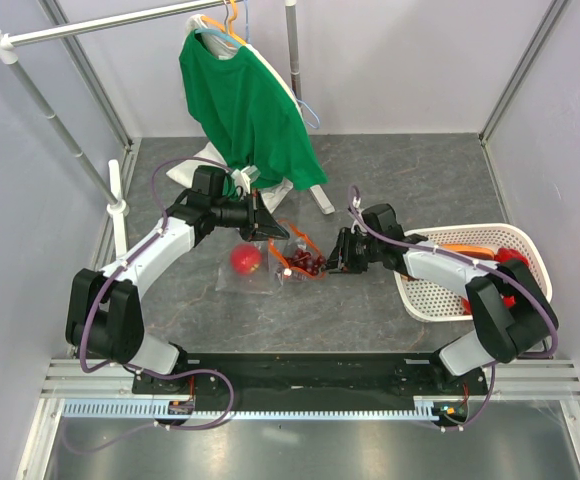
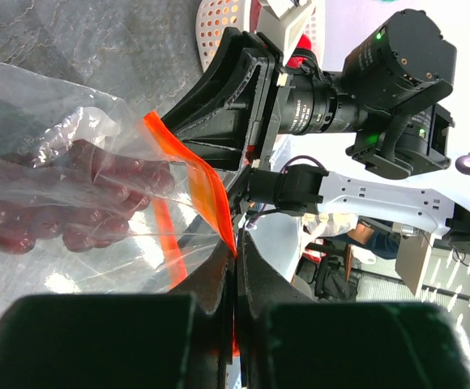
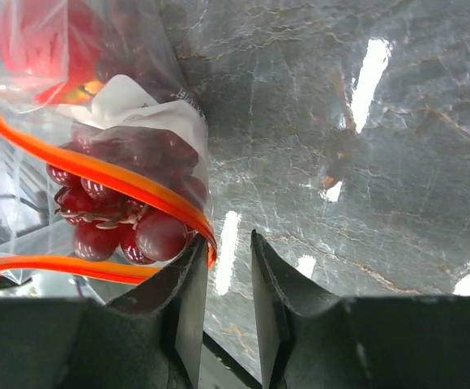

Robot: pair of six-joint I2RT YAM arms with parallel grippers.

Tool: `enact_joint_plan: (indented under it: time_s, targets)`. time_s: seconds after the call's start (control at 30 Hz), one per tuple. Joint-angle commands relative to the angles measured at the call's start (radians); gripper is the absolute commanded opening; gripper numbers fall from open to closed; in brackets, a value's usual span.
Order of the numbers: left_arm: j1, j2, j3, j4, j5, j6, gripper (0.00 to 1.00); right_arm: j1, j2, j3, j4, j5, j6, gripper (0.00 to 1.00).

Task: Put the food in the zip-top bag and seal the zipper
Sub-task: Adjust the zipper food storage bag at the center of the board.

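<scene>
The clear zip-top bag (image 1: 270,268) lies mid-table with a red round fruit (image 1: 246,260) and the dark grape bunch (image 1: 303,264) inside. My left gripper (image 1: 266,229) is shut on the orange-red zipper strip (image 2: 207,190) and holds the bag's edge up; in the left wrist view the left gripper (image 2: 237,247) pinches the strip's corner. My right gripper (image 1: 333,262) sits at the bag's right end. In the right wrist view the right gripper (image 3: 228,237) is slightly open, and the zipper strip (image 3: 138,188) curls against its left finger. The grapes (image 3: 130,223) and white label (image 3: 130,101) show through the plastic. No slider knob shows.
A white basket (image 1: 425,296) at the right holds more red and orange food. A green shirt (image 1: 245,100) hangs on a rack at the back, with a white cloth bundle (image 1: 185,176) below it. Booth walls stand on both sides.
</scene>
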Motion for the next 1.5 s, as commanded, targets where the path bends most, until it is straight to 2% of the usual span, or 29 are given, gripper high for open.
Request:
enact_joint_plan:
  time_s: [0.0,0.2,0.3,0.33,0.43,0.63,0.77,0.9,1.0,1.3,1.43,1.47]
  targets:
    - [0.006,-0.037,0.003,0.033,0.043,-0.006,0.02,-0.003,-0.02,-0.029,0.102,-0.014,0.127,0.35]
    - [0.008,-0.031,-0.003,0.036,0.043,-0.013,0.02,0.018,0.007,-0.021,0.155,-0.007,0.173,0.32]
    - [0.008,-0.034,-0.006,0.036,0.046,-0.012,0.02,0.018,0.017,-0.007,0.146,-0.022,0.154,0.05]
    - [0.01,-0.037,-0.005,0.018,0.046,-0.003,0.02,0.012,0.012,0.023,0.111,-0.031,0.134,0.0]
    - [0.01,-0.07,0.009,-0.068,0.028,0.066,0.02,-0.012,-0.051,0.092,-0.004,-0.096,0.078,0.0]
    - [0.003,-0.147,0.141,-0.324,-0.199,0.303,0.02,-0.029,-0.287,0.266,-0.148,-0.206,-0.084,0.0]
    - [-0.015,-0.212,0.222,-0.39,-0.277,0.379,0.02,-0.029,-0.345,0.313,-0.185,-0.235,-0.066,0.0]
    - [-0.105,-0.239,0.245,-0.451,-0.345,0.439,0.02,-0.029,-0.332,0.313,-0.184,-0.254,-0.026,0.0]
    - [-0.154,-0.236,0.213,-0.455,-0.376,0.416,0.02,-0.031,-0.312,0.31,-0.196,-0.228,-0.038,0.0]
    - [-0.233,-0.203,0.143,-0.315,-0.432,0.32,0.02,-0.081,-0.223,0.339,-0.382,-0.133,-0.264,0.0]
    - [-0.233,-0.183,0.15,-0.261,-0.552,0.245,0.02,-0.109,-0.168,0.463,-0.479,-0.047,-0.404,0.0]
    - [-0.233,-0.178,0.158,-0.257,-0.576,0.235,0.02,-0.117,-0.151,0.496,-0.553,-0.028,-0.475,0.0]
